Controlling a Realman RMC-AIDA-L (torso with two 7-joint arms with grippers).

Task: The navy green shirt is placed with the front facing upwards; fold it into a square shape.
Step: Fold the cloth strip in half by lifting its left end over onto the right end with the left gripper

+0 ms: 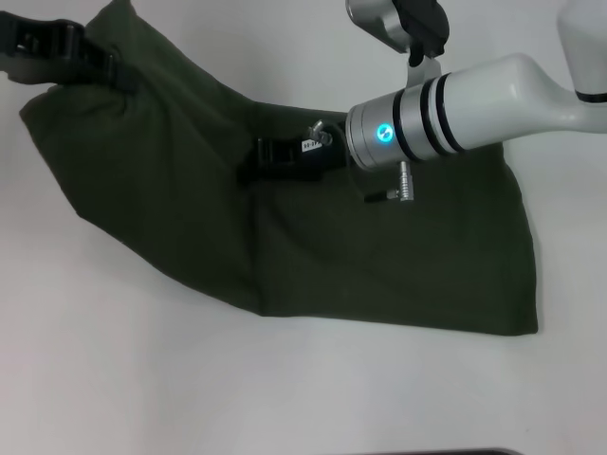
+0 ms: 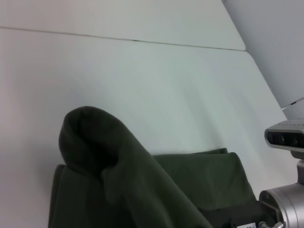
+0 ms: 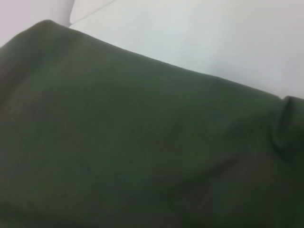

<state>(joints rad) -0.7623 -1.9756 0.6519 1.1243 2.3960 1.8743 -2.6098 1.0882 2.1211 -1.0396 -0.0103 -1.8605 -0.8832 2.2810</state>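
A: Shirt [image 1: 313, 256] folded yet?
B: Partly; a doubled-over band on the table [image 1: 114, 379], not square. Left gripper [image 1: 57, 47] pinches its raised far-left corner; right gripper [image 1: 285, 159] rests mid-cloth, grip unclear.

Bright even overhead light, faint soft shadows, wrist views blurred

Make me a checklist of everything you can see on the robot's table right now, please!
Surface: white table, bare around the cloth.
Job's things: navy green shirt, partly folded, plain side up, far-left corner lifted.
Clutter: nothing seen.
Grippers: left tool at the shirt's raised far-left corner; right tool low over the shirt's middle.
Cables: small plug on the right wrist.
Surroundings: table seam, wall beyond.
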